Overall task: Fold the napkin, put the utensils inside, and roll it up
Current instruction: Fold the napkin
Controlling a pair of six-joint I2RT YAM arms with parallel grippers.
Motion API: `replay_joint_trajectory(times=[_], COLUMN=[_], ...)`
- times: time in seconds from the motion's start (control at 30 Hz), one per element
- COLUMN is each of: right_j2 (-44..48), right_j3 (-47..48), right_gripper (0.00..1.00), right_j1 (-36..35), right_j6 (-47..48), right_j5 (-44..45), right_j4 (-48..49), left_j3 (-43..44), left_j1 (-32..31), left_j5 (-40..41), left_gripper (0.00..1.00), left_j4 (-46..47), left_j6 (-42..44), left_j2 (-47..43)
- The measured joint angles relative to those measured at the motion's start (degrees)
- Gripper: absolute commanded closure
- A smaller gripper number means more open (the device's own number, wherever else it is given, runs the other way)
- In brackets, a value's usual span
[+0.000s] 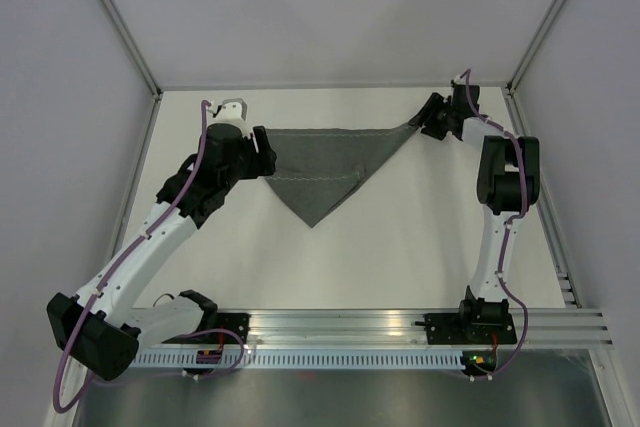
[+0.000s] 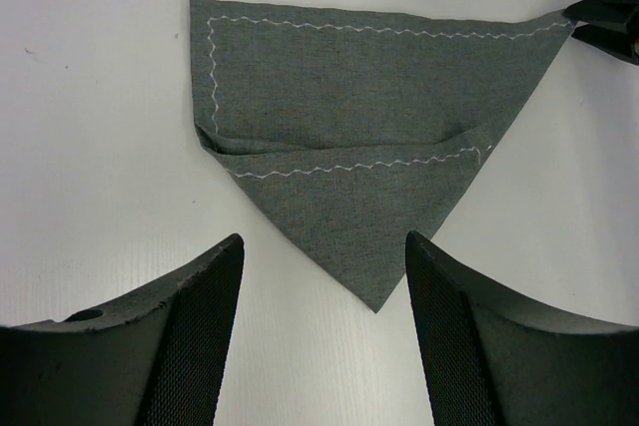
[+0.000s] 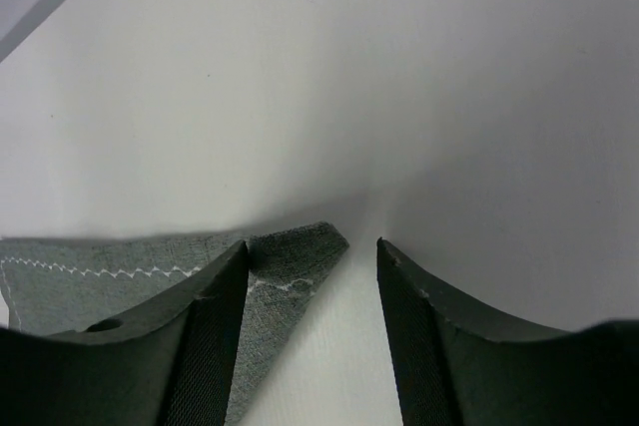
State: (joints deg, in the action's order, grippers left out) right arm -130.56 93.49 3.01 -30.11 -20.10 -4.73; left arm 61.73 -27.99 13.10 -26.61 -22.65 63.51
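Got the napkin [image 1: 318,172] folded triangle-ish on the counter [image 1: 400,247]. Left tool [image 2: 322,239] wide and empty, right tool [image 3: 313,243] gaping around its corner.

napkin [image 2: 349,117]: folded triangle (zigzag stitching showing) | left tool [image 2: 322,246]: jaws apart, held high by its left end

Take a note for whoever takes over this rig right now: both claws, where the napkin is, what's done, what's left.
Left claw: open, empty, by the left end of the napkin.
Right claw: open, the napkin's right corner between its jaws, not clamped.
Napkin: flat on the table, folded into a triangle.
Done: the fold.
Left: place utensils inside (none in view), then roll it up.
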Motion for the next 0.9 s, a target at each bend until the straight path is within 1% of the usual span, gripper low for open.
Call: replay_joint_trajectory(times=[0.03, 0.07, 0.17, 0.23, 0.27, 0.33, 0.37, 0.43, 0.47, 0.57, 0.73, 0.9], right_j2=[-0.2, -0.31, -0.57, -0.66, -0.7, -0.83, -0.87, -0.87, -0.87, -0.87, -0.7, 2.4], right_j3=[0.09, 0.22, 0.44, 0.44, 0.44, 0.44, 0.44, 0.44, 0.44, 0.44, 0.31, -1.97], right_gripper=[0.4, 0.42, 0.46, 0.52, 0.57, 0.62, 0.69, 0.74, 0.79, 0.87, 0.93, 0.94], right_j1=[-0.07, -0.17, -0.61, -0.96, -1.11, -1.33, -1.4, -1.4, -1.4, -1.4, -1.4, -1.68], right_j6=[-0.22, -0.26, -0.35, -0.35, -0.35, -0.35, -0.31, -0.17, -0.11, -0.02, 0.26, 1.29], right_j5=[-0.04, -0.02, 0.02, 0.04, 0.11, 0.24, 0.42, 0.48, 0.55, 0.61, 0.52, 0.28], right_j4=[0.09, 0.22, 0.46, 0.44, 0.39, 0.02, -0.09, -0.52, -0.81, -1.22, -1.27, -0.9], left_j3=[0.0, 0.0, 0.0, 0.0, 0.0, 0.0, 0.0, 0.0, 0.0, 0.0, 0.0, 0.0], left_j1=[0.02, 0.02, 0.02, 0.0, 0.02, 0.02, 0.0, 0.02, 0.02, 0.02, 0.02, 0.02], left_j5=[0.0, 0.0, 0.02, 0.02, 0.02, 0.02, 0.02, 0.02, 0.02, 0.0, 0.0, 0.0], left_gripper=[0.29, 0.29, 0.29, 0.29, 0.29, 0.29, 0.29, 0.29, 0.29, 0.29, 0.29, 0.29], left_j4=[0.0, 0.0, -0.04, -0.04, -0.04, -0.07, -0.07, -0.07, -0.07, -0.07, -0.04, 0.0], left_j6=[0.0, 0.0, 0.0, 0.0, 0.0, 0.0, 0.0, 0.0, 0.0, 0.0, 0.0, 0.0], left_j2=[0.0, 0.0, 0.0, -0.02, 0.0, -0.02, 0.0, 0.0, 0.0, 0.0, 0.02, 0.44])
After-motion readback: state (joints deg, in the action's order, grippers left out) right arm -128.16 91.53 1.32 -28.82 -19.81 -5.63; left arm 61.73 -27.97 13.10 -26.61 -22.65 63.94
